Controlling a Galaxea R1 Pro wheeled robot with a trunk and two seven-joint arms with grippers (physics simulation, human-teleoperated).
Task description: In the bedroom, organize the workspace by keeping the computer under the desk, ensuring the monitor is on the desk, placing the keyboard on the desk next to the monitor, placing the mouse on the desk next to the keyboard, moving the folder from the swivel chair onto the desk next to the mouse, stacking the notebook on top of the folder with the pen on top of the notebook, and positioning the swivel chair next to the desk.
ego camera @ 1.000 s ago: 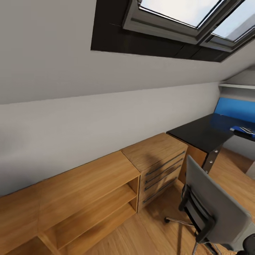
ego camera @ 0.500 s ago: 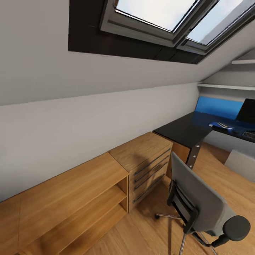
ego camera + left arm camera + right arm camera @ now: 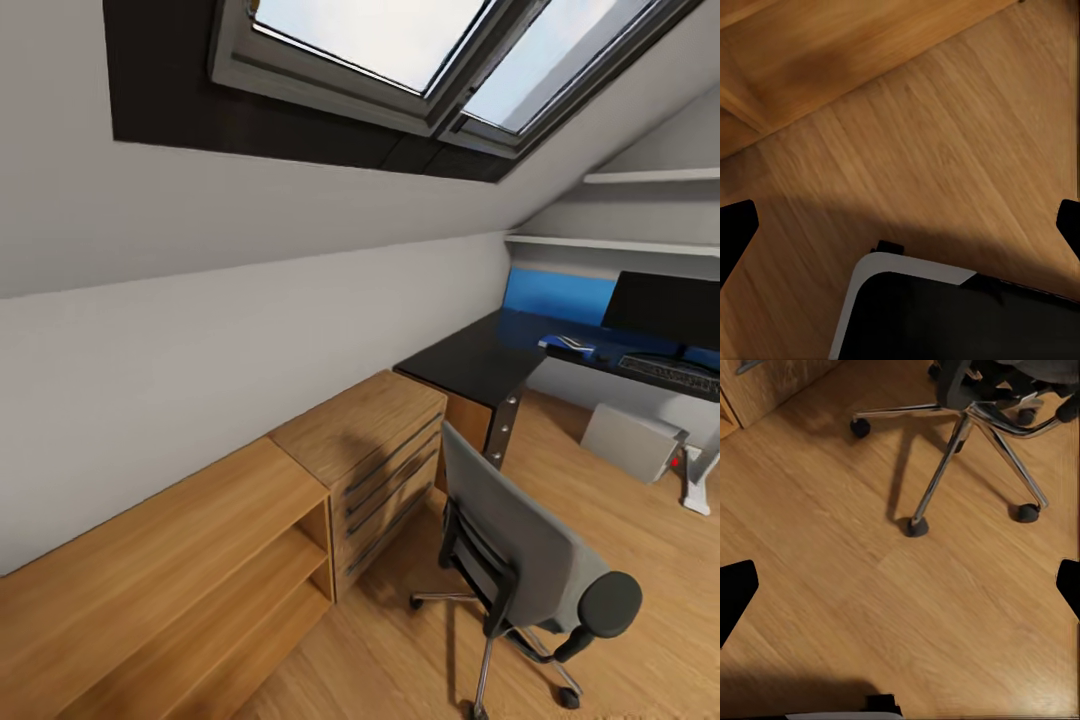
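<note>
Camera panned right since earlier: monitor (image 3: 668, 310) and keyboard (image 3: 668, 371) now visible on desk (image 3: 470, 362), folder (image 3: 566, 346) beside them. Chair (image 3: 520, 562) stands near desk on floor (image 3: 870, 585). Both grippers (image 3: 900, 225) (image 3: 900, 589) spread wide, empty.

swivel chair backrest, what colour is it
Grey, with black armrests; the swivel chair shows best in the head view.
</note>
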